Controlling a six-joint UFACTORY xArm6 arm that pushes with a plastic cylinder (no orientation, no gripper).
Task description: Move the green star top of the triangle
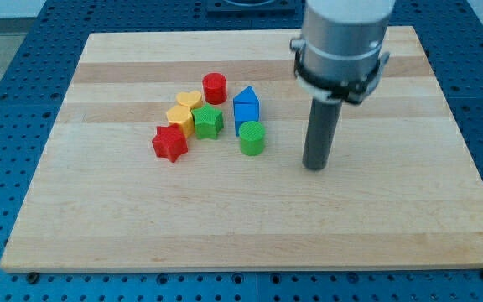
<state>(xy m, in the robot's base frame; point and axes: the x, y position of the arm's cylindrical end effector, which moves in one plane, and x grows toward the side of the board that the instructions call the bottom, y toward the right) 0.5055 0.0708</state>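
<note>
Camera view: green star (209, 122) well left of my tip (314, 166), tip touching nothing.

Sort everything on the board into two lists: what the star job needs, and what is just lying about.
Needed:
green star
blue triangle
my tip, at the view's right of all blocks, touching none

Lying about:
red cylinder
yellow heart
yellow block
red star
green cylinder
</note>
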